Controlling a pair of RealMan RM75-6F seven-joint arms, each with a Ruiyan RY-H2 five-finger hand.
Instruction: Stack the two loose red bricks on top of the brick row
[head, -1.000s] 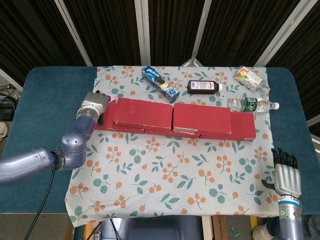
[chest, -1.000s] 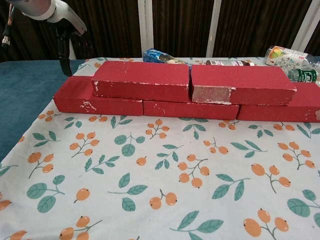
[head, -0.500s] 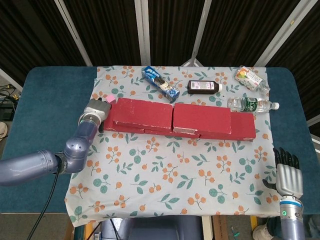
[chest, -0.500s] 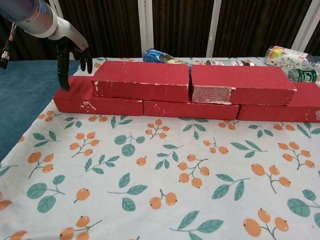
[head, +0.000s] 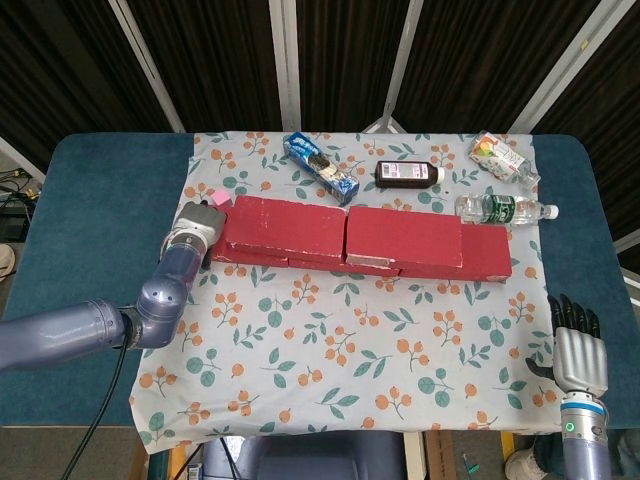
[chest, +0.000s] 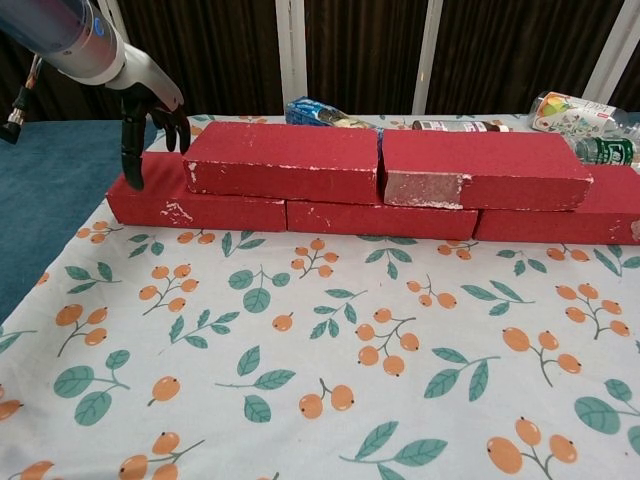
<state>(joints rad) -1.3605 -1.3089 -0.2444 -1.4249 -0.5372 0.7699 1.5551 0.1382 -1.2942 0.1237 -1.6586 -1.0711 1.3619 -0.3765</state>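
Two red bricks lie end to end on top of the brick row: the left one (head: 285, 230) (chest: 285, 160) and the right one (head: 403, 238) (chest: 480, 168). The lower row (head: 487, 252) (chest: 200, 208) sticks out at both ends. My left hand (head: 195, 226) (chest: 150, 112) hangs at the row's left end, fingers pointing down. One fingertip (chest: 133, 180) is just above the lowest left brick, the others sit close to the upper left brick's end; it holds nothing. My right hand (head: 578, 352) is at the near right off the cloth, fingers straight and empty.
Behind the bricks lie a blue box (head: 320, 167), a dark bottle (head: 408, 174), a water bottle (head: 503, 209) and a juice carton (head: 497, 155). The floral cloth (head: 340, 350) covers the blue table (head: 90, 200).
My left hand has come down and shifted right, from above the row's left end to just above the lowest left brick. Bricks and right hand have not moved.
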